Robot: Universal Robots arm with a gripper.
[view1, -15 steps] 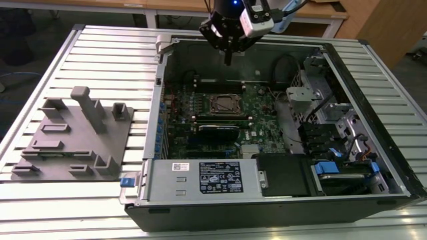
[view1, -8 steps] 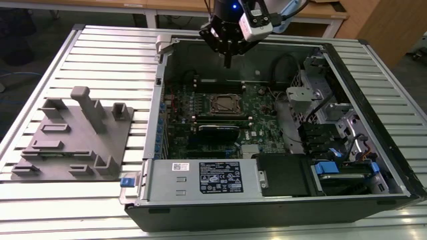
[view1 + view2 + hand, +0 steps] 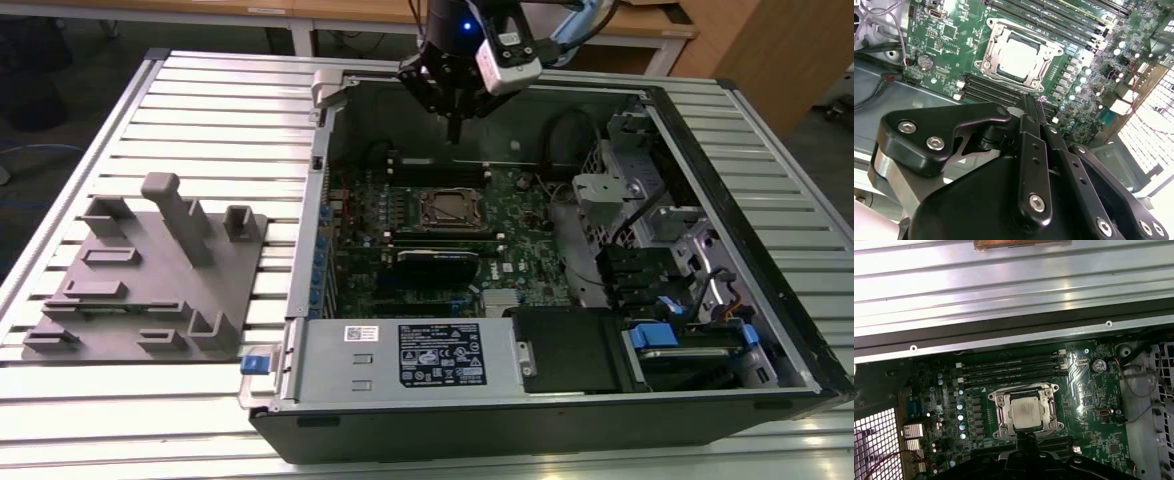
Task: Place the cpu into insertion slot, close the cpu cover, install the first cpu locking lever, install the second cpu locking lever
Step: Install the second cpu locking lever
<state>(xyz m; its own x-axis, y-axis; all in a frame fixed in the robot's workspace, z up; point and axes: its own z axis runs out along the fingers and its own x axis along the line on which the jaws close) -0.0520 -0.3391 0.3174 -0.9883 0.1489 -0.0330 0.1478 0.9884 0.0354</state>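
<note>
Exterior view: gripper [image 3: 454,128] hangs above the far side of the open computer case [image 3: 747,150], just beyond the insertion slot [image 3: 451,209] on the green motherboard [image 3: 387,215]; nothing is in its grasp. The grey fixture tray [image 3: 147,270] sits on the slatted table [image 3: 80,420] to the exterior view's left, well apart from the case. Second wrist view: the fingers [image 3: 1030,112] are pressed together into one narrow blade, carrying nothing, tip aimed near the memory slots [image 3: 991,90] just beside the socket. The cpu [image 3: 1016,57] already lies in the slot, silvery top up, and the cpu cover [image 3: 991,60] looks folded down around it, chip showing through the window. First wrist view: same picture, cpu [image 3: 1026,412] seated and framed by the cover [image 3: 999,412], with memory slots [image 3: 1009,370] on the far side. I can't tell from any view whether the levers are latched. Risks, as I judge them: the closed tip is thin and close to the memory slots and small capacitors, so a slightly off descent could scrape the board; pushing a lever with the cover not fully flat could load the chip unevenly and bend socket contacts.
</note>
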